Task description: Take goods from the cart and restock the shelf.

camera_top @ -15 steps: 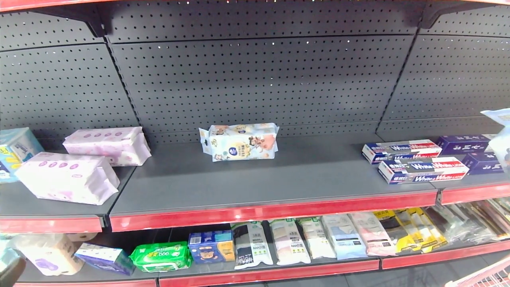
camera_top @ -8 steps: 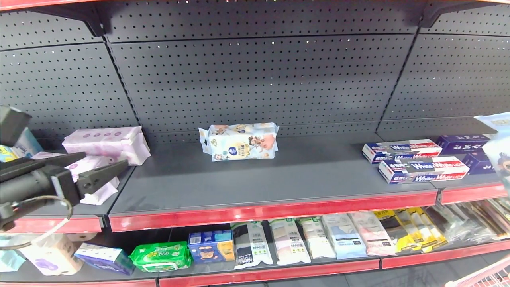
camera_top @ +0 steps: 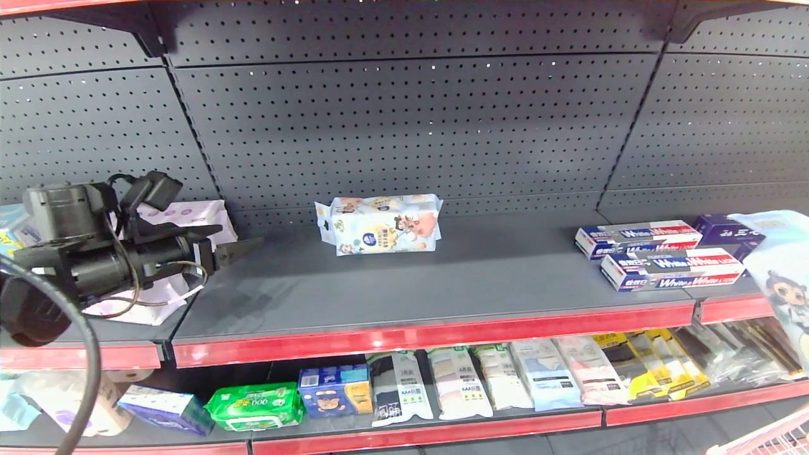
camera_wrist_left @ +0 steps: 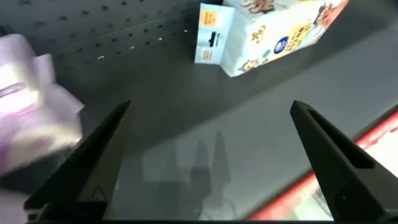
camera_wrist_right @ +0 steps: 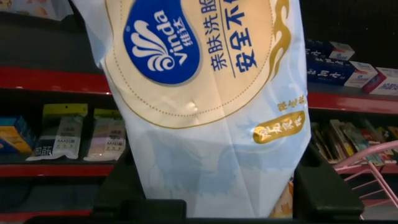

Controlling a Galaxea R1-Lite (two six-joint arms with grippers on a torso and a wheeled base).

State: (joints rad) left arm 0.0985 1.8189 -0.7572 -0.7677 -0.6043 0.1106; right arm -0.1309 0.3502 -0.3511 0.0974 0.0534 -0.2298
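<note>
Left arm extended level, left tool (camera_top: 240, 235) spread wide; right tool (camera_wrist_right: 217, 165) clamped on tissue pack (camera_wrist_right: 199, 93).

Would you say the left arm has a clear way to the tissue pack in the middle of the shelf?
Probably yes: the left gripper is open and empty, and only bare shelf lies between it and the tissue pack.

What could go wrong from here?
1. The held pack hangs close to the toothpaste boxes; swinging it in toward the shelf could knock them.
2. The open left end effector sits beside the purple packs and may snag or shove them.
</note>
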